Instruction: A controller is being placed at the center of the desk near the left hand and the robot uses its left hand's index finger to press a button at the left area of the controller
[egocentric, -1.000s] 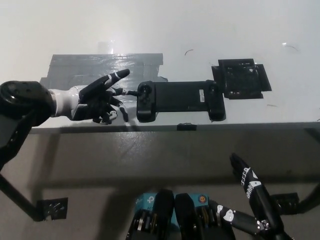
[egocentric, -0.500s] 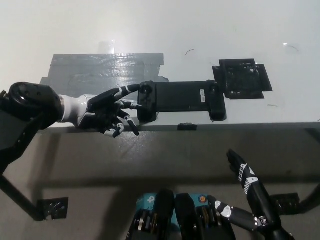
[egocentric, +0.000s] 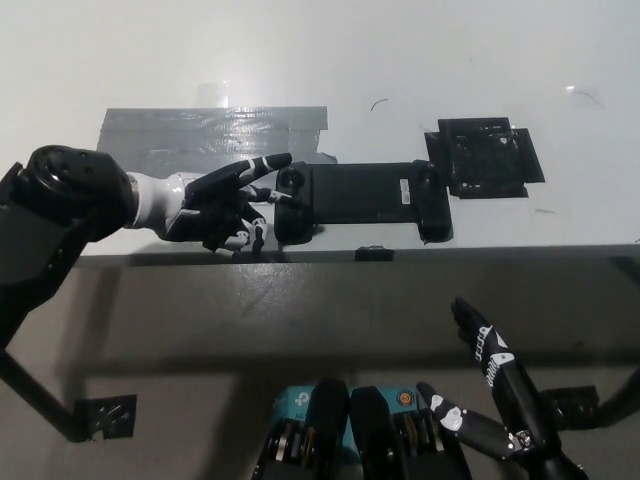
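Note:
A black controller lies lengthwise near the front edge of the white desk, at its middle. My black left hand is just left of it, over the desk's front edge. One finger is stretched out to the right, its tip at the top of the controller's left grip; the other fingers are curled and spread below. Whether the tip touches a button cannot be told. The hand holds nothing. My black right hand hangs low at the bottom right, below the desk, fingers apart and empty.
A patch of grey tape covers the desk behind my left hand. A black square pad lies just right of the controller. The desk's front edge runs across the picture's middle, with floor below it.
My left hand has moved slightly right, and its outstretched finger has come to the controller's left grip. The right hand shifted slightly. The controller has not moved.

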